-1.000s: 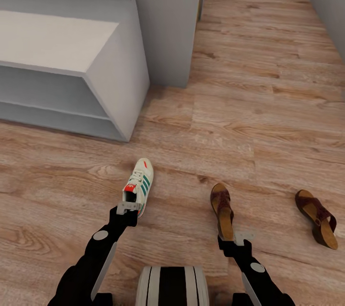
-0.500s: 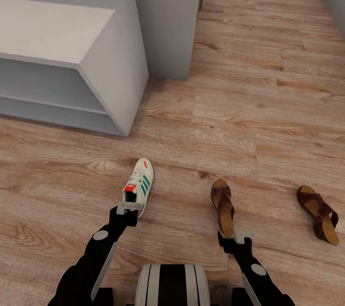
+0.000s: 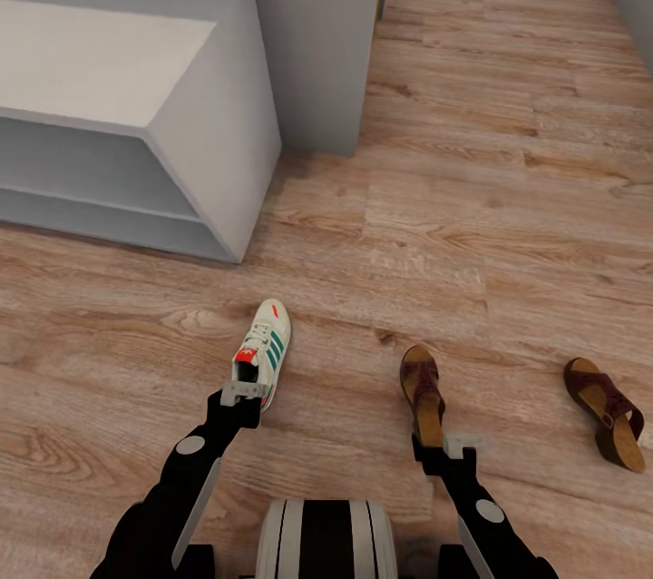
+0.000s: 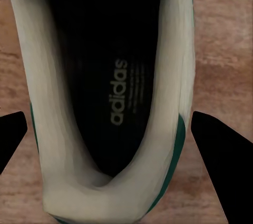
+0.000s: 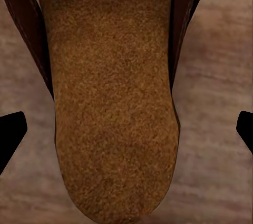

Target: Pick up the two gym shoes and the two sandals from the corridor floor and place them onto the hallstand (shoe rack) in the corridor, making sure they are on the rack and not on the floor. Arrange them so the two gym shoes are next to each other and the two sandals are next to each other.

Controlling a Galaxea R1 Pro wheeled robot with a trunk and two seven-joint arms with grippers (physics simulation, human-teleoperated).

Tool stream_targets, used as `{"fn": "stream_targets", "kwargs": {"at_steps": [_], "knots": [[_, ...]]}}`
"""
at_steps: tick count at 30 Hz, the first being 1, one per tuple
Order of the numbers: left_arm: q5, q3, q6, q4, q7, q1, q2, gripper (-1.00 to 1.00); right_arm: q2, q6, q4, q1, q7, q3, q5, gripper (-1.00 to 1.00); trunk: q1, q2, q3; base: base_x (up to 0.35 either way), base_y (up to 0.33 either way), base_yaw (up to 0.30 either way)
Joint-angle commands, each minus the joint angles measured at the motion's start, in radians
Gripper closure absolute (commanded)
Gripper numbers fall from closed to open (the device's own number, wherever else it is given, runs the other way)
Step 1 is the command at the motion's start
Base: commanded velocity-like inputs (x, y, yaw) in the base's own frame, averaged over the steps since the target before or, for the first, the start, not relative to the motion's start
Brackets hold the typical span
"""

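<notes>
1. The left gripper (image 3: 243, 394) is at about 7 o'clock in the head view, right at the heel of a white sneaker (image 3: 264, 347) with green stripes and a red heel patch.
2. In the left wrist view the sneaker (image 4: 105, 97) lies between the two dark fingertips (image 4: 219, 150), which stand close on both sides of the heel. There is only a thin strip of floor between the left tip and the shoe, and the right tip is against it, so the gripper is partly closed on the heel and grips it.
3. The sneaker rests on the wooden floor (image 3: 508, 198), with its toe pointing toward 12 o'clock.
4. The right gripper (image 3: 461, 445) is at about 5 o'clock in the head view, at the heel end of a brown sandal (image 3: 423, 396).
5. In the right wrist view the tan insole of the sandal (image 5: 113, 103) lies between the two dark fingertips (image 5: 10, 137), which sit far out near both edges. This gripper is wide and holds nothing.
6. A second sandal (image 3: 607, 412) lies on the floor at about 4 o'clock, well apart from the first one.
7. The pale grey shoe rack (image 3: 213, 134) stands at about 10 o'clock, with an open lower shelf. No shoe is seen on it.
8. A grey wall (image 3: 317, 34) rises just beside the rack, toward 12 o'clock.
</notes>
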Motion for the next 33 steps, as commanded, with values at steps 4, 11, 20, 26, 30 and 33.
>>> {"fn": "stream_targets", "kwargs": {"at_steps": [4,11,20,26,30,33], "knots": [[-0.002,0.0,0.005,-0.001,-0.001,0.0,0.0,1.0,0.0,-0.003,0.0,0.0,0.001,-0.002,-0.001,-1.0,0.0,0.0,0.0,0.057,0.0,0.0],[-0.002,-0.001,0.005,-0.001,-0.001,0.0,0.0,1.0,-0.001,-0.003,0.0,0.0,0.001,-0.002,0.0,-1.0,0.0,0.0,-0.001,0.007,0.0,0.0],[-0.002,-0.001,0.005,-0.001,-0.001,0.0,0.0,1.0,0.0,-0.003,0.0,0.0,0.001,-0.002,-0.001,-1.0,0.002,-0.001,-0.031,0.0,0.0,0.0],[-0.002,-0.001,0.005,-0.001,-0.001,0.0,0.0,1.0,0.0,-0.003,0.0,0.0,0.001,-0.002,-0.001,-1.0,0.002,-0.001,-0.034,0.0,0.0,0.0],[-0.002,0.0,0.005,-0.001,-0.001,0.0,0.0,1.0,0.0,-0.003,0.0,0.0,0.001,-0.002,0.0,-1.0,0.002,-0.001,-0.034,0.0,0.0,0.0],[-0.002,-0.001,0.005,-0.001,-0.001,0.0,0.0,1.0,0.0,-0.003,0.0,0.0,0.001,-0.002,0.0,-1.0,0.002,-0.001,-0.034,0.0,0.0,0.0]]}}
